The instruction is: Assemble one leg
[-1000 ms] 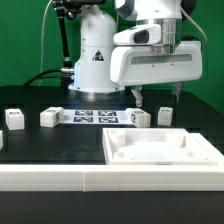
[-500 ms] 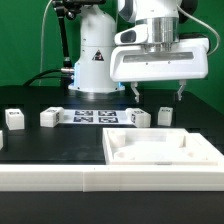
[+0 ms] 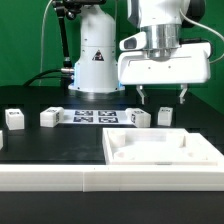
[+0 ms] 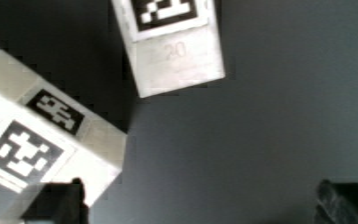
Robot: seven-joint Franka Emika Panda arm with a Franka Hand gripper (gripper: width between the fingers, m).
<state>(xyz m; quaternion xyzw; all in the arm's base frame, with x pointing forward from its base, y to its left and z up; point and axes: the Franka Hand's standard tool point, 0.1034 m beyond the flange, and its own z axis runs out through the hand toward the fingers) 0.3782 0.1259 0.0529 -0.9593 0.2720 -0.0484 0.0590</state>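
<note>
Filling the foreground of the exterior view, a large flat white panel (image 3: 160, 150) with recessed corners lies on the black table (image 3: 60, 140), behind a white rail (image 3: 50, 180) along the near edge. Beyond the panel stands a row of small white posts. The leg (image 3: 166, 115) is just behind the panel, and a second leg (image 3: 140, 118) is close on its left in the exterior view. The marker board (image 3: 95, 116) lies flat next to that one. A third leg (image 3: 48, 117) and a fourth leg (image 3: 13, 119) stand farther toward the exterior view's left.

Above the row hangs the gripper (image 3: 163, 96), fingers spread wide and holding nothing, with the leg below the gap between them. The wrist view shows two tagged posts, with dark table between them. I cannot tell which legs they are. Farthest back stands the white robot base (image 3: 95, 55).
</note>
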